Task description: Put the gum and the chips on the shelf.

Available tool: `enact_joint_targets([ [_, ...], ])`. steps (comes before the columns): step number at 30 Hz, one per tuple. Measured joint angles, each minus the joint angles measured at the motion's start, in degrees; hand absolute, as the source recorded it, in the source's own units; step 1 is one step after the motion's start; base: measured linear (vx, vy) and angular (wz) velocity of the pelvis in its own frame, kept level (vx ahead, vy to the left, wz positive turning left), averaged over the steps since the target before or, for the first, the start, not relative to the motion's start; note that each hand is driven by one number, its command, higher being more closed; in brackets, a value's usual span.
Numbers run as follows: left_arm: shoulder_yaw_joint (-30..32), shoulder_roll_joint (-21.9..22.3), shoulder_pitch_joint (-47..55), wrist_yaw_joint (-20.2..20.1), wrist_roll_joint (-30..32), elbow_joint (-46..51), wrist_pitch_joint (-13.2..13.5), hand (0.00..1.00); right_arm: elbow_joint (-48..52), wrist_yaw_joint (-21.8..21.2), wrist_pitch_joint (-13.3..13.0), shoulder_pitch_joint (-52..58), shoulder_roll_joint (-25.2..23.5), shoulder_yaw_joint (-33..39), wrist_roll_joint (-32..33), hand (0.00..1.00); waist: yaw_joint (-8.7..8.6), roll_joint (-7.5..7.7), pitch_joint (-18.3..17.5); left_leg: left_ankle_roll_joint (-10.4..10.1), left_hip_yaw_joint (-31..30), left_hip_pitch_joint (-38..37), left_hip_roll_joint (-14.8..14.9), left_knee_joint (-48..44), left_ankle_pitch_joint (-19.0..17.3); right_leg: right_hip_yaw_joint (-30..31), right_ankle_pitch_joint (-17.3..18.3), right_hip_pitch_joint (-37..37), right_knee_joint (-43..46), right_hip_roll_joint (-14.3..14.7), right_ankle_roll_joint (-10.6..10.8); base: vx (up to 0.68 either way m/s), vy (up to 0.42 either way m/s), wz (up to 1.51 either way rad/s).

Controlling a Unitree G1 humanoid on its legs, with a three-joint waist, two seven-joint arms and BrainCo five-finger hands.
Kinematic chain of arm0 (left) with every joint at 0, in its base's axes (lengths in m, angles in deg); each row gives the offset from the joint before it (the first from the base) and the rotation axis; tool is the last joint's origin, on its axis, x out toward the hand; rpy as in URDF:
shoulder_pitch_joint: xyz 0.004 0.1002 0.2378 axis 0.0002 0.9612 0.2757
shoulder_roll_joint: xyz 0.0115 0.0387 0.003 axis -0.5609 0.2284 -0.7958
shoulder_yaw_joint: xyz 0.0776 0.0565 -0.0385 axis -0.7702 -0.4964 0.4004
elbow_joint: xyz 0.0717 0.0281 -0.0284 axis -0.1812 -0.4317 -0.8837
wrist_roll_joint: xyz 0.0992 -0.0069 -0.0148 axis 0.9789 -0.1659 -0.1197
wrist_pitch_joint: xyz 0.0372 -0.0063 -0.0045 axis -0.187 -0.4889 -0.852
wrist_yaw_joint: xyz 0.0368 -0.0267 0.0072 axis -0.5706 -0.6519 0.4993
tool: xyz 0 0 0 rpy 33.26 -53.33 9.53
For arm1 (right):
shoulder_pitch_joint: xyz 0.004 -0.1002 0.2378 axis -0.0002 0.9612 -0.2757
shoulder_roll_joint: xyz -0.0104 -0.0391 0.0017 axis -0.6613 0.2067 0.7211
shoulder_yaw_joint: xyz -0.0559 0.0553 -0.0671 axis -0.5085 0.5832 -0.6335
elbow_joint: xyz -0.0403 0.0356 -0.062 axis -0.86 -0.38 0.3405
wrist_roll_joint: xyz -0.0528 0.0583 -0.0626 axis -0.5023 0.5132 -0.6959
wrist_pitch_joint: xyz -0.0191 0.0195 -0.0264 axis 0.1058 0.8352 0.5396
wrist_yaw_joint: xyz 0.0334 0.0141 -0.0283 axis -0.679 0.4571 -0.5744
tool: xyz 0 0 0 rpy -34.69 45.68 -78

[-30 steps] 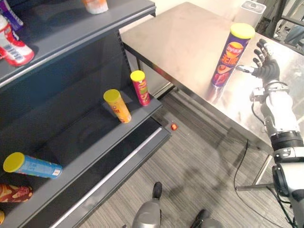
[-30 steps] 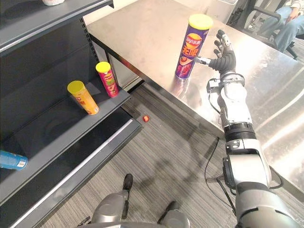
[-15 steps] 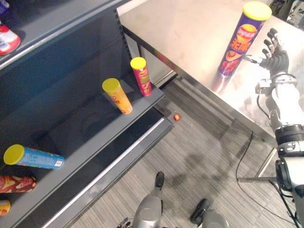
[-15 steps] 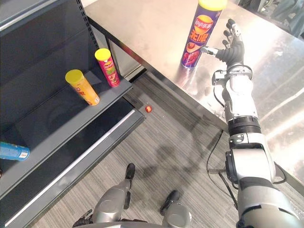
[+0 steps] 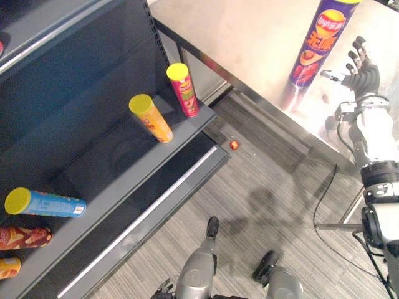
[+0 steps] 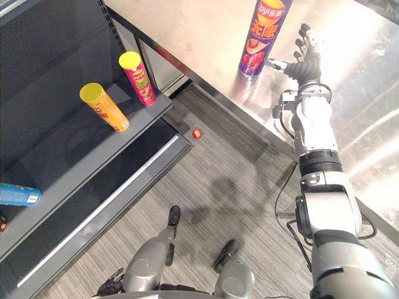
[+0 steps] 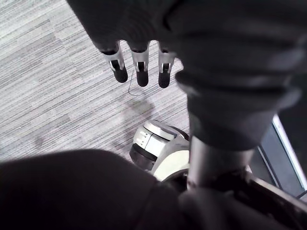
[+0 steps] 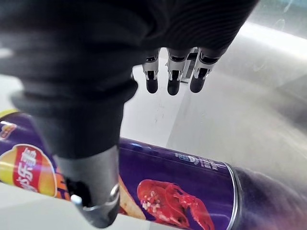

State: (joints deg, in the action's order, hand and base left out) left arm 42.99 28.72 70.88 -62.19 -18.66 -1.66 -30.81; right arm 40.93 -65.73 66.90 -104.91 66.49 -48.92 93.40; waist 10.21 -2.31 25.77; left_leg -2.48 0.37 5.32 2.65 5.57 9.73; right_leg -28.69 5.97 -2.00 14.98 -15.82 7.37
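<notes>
A tall purple chips can (image 5: 317, 43) with a yellow lid stands upright on the steel table (image 5: 237, 37), near its front edge. Just to the can's right, my right hand (image 5: 363, 76) is open, its straight fingers (image 8: 173, 76) spread above the tabletop and its thumb pointing at the can's lower part (image 8: 172, 184). I cannot tell whether the thumb touches the can. My left hand (image 7: 139, 67) hangs open over the striped grey floor. A small red-orange round thing (image 5: 234, 144) lies on the floor by the shelf's corner.
The dark shelf unit (image 5: 124, 168) stands to the left. On its middle board are a yellow-lidded orange can (image 5: 151, 118) and a pink can (image 5: 182, 89). A blue can (image 5: 45, 203) stands upright further left, with other cans below it.
The whole picture has shifted, so the camera has tilted down towards the floor. My right hand stays beside the chips can, which still stands in place.
</notes>
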Motion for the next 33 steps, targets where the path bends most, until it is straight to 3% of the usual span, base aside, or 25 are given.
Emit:
enact_joint_targets([
  [15,-0.7,0.0,-0.1,0.0,-0.1,0.7,0.0,0.00,-1.9,0.1,-0.9,-4.1,0.2,-1.6,0.0,0.00,1.19,-0.64,0.4,-0.2,-2.6,0.5,-0.8,0.0,0.5,-2.5,2.8,0.0,3.8,-1.5,-0.1,0.01,-0.059,0.10],
  [16,-0.7,0.0,-0.1,0.0,-0.1,0.7,0.0,0.00,-2.0,0.1,-0.9,-4.1,0.2,-1.6,0.0,1.00,1.20,-0.71,0.4,-0.2,-2.7,0.5,-0.8,0.0,0.5,-2.5,2.8,0.0,3.8,-1.5,-0.1,0.00,-0.051,0.02],
  [23,-1.2,0.0,-0.2,0.0,-0.1,0.7,0.0,0.00,-2.3,2.5,-1.3,-4.4,0.6,-1.7,0.0,1.00,1.26,-1.54,0.9,-0.2,-2.7,0.6,-0.8,0.0,0.6,-2.6,2.9,-0.1,4.0,-1.6,-0.1,0.00,-0.046,0.01],
  [33,-1.7,0.0,-0.3,0.0,0.0,0.7,0.0,0.00,-2.4,2.6,-2.4,-5.1,0.6,-1.7,-0.1,1.00,1.26,-1.60,0.9,-0.3,-2.7,1.2,-0.7,0.0,0.7,-2.6,3.0,-0.9,4.2,-1.5,-0.2,0.01,-0.055,0.00],
])
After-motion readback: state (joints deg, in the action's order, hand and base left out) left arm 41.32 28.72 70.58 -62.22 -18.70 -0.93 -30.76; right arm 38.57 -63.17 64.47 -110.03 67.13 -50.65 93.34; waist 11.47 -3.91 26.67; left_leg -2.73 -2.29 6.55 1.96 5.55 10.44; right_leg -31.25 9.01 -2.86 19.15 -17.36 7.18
